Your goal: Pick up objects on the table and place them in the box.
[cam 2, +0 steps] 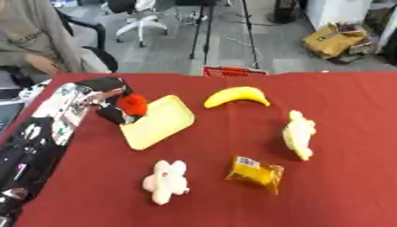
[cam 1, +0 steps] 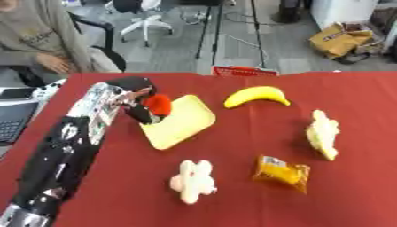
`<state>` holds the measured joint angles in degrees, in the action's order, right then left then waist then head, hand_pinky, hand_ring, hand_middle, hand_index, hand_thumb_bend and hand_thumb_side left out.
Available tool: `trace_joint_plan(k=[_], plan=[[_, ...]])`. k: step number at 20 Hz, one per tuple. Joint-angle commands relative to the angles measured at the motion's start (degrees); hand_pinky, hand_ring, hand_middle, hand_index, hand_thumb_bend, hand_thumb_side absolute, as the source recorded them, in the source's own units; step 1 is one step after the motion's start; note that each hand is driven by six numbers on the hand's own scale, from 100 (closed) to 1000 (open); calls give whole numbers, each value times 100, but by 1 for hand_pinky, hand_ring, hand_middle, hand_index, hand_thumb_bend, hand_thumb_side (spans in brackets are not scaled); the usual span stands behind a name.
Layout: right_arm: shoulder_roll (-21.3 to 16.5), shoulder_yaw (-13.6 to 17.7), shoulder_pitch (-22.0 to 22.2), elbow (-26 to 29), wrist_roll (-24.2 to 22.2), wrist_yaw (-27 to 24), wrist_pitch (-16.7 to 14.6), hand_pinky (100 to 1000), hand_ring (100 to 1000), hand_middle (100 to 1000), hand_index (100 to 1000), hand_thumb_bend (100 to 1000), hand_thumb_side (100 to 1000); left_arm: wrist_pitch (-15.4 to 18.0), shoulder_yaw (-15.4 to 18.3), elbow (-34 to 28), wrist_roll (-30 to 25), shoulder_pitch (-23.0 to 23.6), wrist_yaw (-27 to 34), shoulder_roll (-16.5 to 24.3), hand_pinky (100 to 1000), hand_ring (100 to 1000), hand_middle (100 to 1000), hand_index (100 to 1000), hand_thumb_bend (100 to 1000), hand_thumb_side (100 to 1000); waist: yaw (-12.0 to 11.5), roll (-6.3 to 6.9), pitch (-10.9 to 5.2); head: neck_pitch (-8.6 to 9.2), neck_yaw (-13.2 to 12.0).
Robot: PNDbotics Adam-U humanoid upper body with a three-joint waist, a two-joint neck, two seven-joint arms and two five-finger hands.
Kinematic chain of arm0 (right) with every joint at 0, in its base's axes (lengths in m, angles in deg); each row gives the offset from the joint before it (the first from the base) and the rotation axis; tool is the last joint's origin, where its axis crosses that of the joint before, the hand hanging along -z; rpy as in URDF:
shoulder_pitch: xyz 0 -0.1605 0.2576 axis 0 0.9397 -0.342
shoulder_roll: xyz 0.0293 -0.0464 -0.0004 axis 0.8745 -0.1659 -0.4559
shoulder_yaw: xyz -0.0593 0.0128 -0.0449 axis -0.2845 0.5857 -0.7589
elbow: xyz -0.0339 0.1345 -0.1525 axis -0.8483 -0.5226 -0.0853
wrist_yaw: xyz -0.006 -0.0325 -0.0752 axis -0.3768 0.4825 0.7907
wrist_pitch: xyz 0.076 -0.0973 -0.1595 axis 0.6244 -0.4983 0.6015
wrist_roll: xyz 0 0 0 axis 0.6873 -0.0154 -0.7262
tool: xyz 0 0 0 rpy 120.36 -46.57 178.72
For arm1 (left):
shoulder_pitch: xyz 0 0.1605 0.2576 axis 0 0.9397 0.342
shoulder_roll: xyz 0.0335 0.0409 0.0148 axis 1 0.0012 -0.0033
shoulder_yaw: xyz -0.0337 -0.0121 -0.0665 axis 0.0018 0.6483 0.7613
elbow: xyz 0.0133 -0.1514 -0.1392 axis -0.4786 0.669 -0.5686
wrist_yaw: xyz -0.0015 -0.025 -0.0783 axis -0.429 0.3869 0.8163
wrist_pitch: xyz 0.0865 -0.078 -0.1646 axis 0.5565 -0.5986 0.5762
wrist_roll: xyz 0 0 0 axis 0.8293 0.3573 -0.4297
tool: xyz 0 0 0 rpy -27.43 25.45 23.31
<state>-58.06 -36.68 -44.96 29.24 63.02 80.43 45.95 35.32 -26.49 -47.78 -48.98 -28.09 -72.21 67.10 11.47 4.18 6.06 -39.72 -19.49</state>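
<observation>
My left hand (cam 1: 136,103) reaches in from the lower left and is shut on a small red round object (cam 1: 159,104) at the left edge of the yellow tray (cam 1: 184,124). A banana (cam 1: 257,95) lies behind the tray to the right. On the red table (cam 1: 232,208) lie a pale yellow plush (cam 1: 323,133) at the right, an orange snack packet (cam 1: 282,172) in front of it, and a white-pink flower-shaped plush (cam 1: 192,180) near the front centre. My right hand is out of sight.
A red basket (cam 1: 243,71) stands just past the table's far edge. A laptop (cam 1: 14,119) sits off the table's left side. A seated person is at the far left beyond the table, away from the objects.
</observation>
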Motion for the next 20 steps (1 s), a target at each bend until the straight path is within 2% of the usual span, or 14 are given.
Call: trace_joint_plan(k=[1,3,4,7,8,10,14,16,17,20], plan=[[-51,14,-69,52,-21,-25,-14,751,679,847,944,393,833,-127,46,321,347,-129,-234,160,526,454,524,627,461,418,-8,-57,-118,63,-33],[-53,15,-72,53,-19,-26,-12,751,679,847,945,392,834,-175,44,534,537,-163,-302,130,557,479,550,658,562,467,-10,-63,-117,68,-47],[-53,13,-73,54,-20,-27,-11,751,679,847,945,393,833,-179,37,616,615,-181,-315,113,614,529,612,706,807,584,-10,-64,-116,67,-54],[-50,9,-73,54,-26,-27,-12,751,679,847,945,393,833,-116,8,756,817,-228,-268,82,626,539,621,718,808,591,-8,-60,-115,56,-57],[-50,8,-73,54,-27,-27,-12,750,679,848,945,394,833,-104,1,780,888,-238,-262,77,605,516,596,710,742,576,-6,-59,-115,56,-52],[-47,8,-77,54,-28,-28,-12,750,678,848,945,392,832,-99,-14,818,1084,-263,-231,46,608,519,601,722,737,585,-1,-59,-116,64,-38],[-45,7,-79,53,-30,-30,-12,750,678,848,945,394,833,-134,-37,851,1552,-310,-175,-26,628,555,667,788,788,664,7,-59,-113,77,-39],[-42,5,-83,53,-33,-31,-13,750,678,848,945,394,833,-192,-34,871,1885,-331,-155,-59,632,569,693,800,797,722,10,-59,-112,84,-43],[-40,6,-84,53,-33,-32,-13,750,678,848,945,395,833,-237,1,837,2147,-353,-101,-89,640,597,725,816,789,806,9,-60,-112,92,-42],[-40,9,-83,51,-31,-30,-12,750,678,848,945,395,833,-379,93,739,3190,-336,423,-198,642,615,751,824,801,859,9,-60,-107,99,-52]])
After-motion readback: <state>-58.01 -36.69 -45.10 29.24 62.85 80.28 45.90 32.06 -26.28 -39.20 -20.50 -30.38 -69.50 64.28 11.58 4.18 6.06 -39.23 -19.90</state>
